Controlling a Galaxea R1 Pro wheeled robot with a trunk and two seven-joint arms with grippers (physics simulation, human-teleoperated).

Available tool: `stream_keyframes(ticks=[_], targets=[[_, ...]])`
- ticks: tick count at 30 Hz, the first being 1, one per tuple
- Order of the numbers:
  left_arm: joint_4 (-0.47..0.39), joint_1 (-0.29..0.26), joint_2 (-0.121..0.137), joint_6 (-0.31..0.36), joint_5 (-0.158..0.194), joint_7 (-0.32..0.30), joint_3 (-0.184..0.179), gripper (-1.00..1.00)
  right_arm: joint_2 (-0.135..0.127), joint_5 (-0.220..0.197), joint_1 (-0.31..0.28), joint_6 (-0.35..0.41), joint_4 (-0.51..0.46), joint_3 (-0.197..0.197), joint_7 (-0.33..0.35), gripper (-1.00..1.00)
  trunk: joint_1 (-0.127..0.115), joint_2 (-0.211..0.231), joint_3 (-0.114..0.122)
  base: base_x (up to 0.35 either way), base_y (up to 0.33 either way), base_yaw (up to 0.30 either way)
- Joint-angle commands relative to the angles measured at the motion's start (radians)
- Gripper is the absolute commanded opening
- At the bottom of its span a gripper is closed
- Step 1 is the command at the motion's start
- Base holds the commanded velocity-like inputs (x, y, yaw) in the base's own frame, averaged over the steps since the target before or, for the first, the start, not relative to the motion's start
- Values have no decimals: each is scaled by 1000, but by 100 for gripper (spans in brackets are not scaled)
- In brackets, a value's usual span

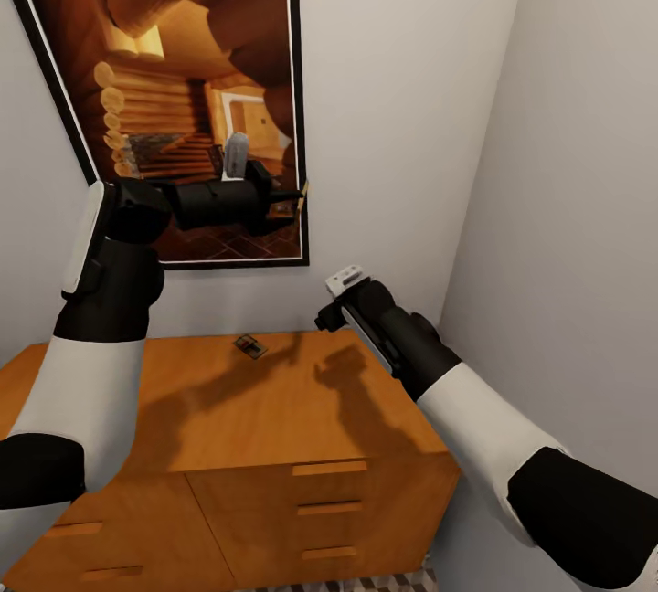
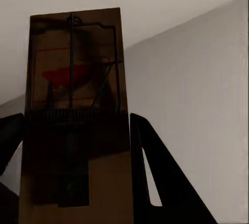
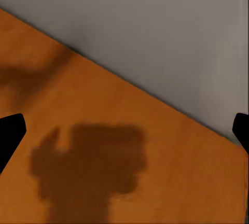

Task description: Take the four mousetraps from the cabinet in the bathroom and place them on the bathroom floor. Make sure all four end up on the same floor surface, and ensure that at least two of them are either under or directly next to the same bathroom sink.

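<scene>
The left gripper (image 1: 294, 197), raised at the middle left of the head view in front of a framed picture (image 1: 183, 71), is closed on a mousetrap (image 2: 75, 115). In the left wrist view that trap is a flat tan wooden board with dark wire fittings and a red mark, standing between the two dark fingers (image 2: 155, 177), with plain grey wall behind it.

The right gripper (image 1: 322, 318) hangs just right of centre over the cabinet (image 1: 274, 446); in the right wrist view its black fingertips (image 3: 10, 136) sit at the far side edges of the frame, spread wide with nothing between them.

A second mousetrap (image 1: 249, 347) lies flat on the cabinet's top surface near its back edge, in the open space between the two arms and apart from both grippers.

The cabinet is smooth orange-brown wood with slim drawer handles, tucked into a corner of pale grey walls. The arms' shadows fall across its top. A sliver of patterned floor (image 1: 402, 581) shows at the bottom edge.
</scene>
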Motion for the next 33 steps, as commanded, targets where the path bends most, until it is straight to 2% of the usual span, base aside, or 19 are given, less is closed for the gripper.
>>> stream_keyframes(ticks=[1, 7, 9, 11, 15, 19, 22, 24, 27, 30, 33], targets=[[0, -1, 1, 3, 5, -4, -1, -100, 1, -7, -1, 4, -1, 3, -11, 100, 0, -1, -1, 146, 108, 0], [-1, 0, -1, 6, 5, -106, -8, -100, 5, -10, 8, 2, -1, 11, -39, 100, 0, -1, -1, 69, 52, 0], [-1, 0, -10, 6, 5, -131, -10, -100, 5, -10, 10, 1, -1, 11, -40, 100, 0, -1, -1, 13, 10, 0], [-3, 0, -30, 7, 5, -159, -12, -100, 5, -10, 11, 1, -1, 11, -41, 100, 0, -1, -1, 6, 5, 0], [-3, 0, -47, 7, 5, -176, -13, -100, 5, -9, 12, -2, -1, 11, -41, 100, 0, -1, -1, 2, 2, 0], [-2, 0, -48, 7, 5, -180, -14, -100, 5, -17, 17, -4, -5, 11, -31, 100, 0, -1, -1, 0, 0, 0], [-2, 0, -47, 7, 5, -181, -14, -100, 3, -96, 23, -4, -6, 12, 3, 100, 0, -1, -1, 0, 0, 0], [-2, 1, -48, 7, 5, -182, -14, -100, 2, -185, 25, -5, -6, 13, 28, 100, 0, -1, -1, 56, 31, 0], [-2, 1, -49, 7, 5, -181, -14, -100, 1, -253, 25, -6, -8, 14, 41, 100, 0, -1, -1, 161, 115, 0], [-2, 0, -50, 7, 5, -181, -14, -100, 1, -278, 25, -7, -9, 14, 47, 100, 0, -1, -1, 214, 159, 0], [-2, 1, -51, 7, 5, -182, -14, -100, 1, -286, 25, -8, -9, 14, 53, 100, 0, -1, -1, 130, 97, 0]])
